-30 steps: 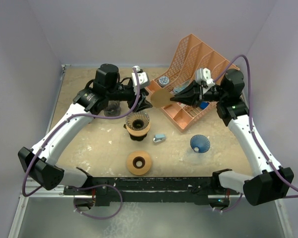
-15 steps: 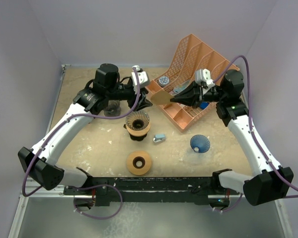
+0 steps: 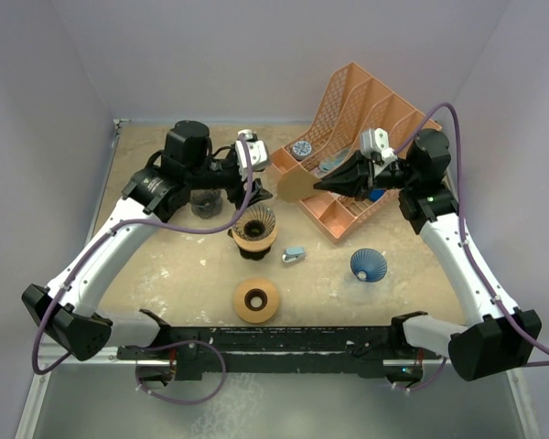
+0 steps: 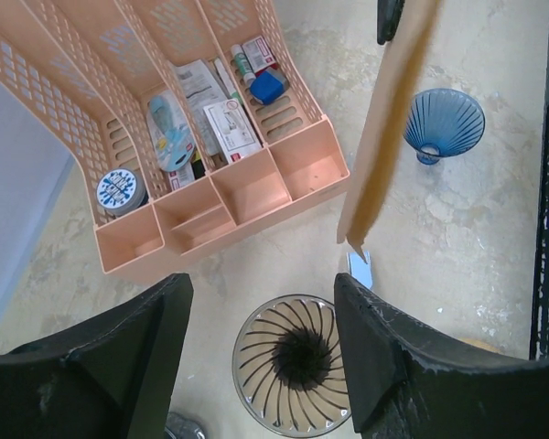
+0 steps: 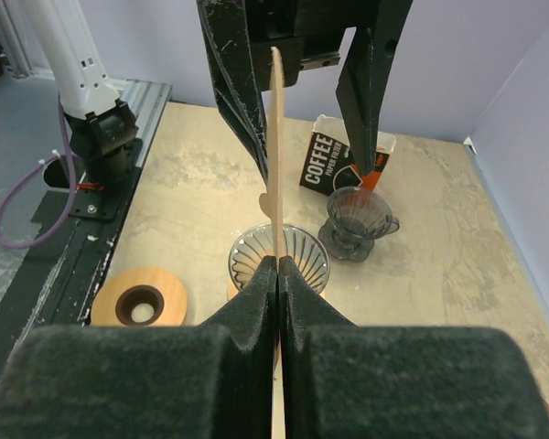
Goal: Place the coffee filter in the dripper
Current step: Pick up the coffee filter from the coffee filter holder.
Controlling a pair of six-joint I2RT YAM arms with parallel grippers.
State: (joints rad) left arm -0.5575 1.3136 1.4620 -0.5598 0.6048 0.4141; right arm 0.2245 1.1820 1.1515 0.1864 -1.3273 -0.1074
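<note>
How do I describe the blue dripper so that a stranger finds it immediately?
Find the orange file rack at the back right of the table. In front of it, the blue dripper sits alone. It is the only blue cone; the clear dripper rests on a wooden ring.

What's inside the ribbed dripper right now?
Nothing: dripper shows bare ribs and a dark center. Coffee filter is outside it, pinched in right gripper. The stand beneath is mostly covered.
</note>
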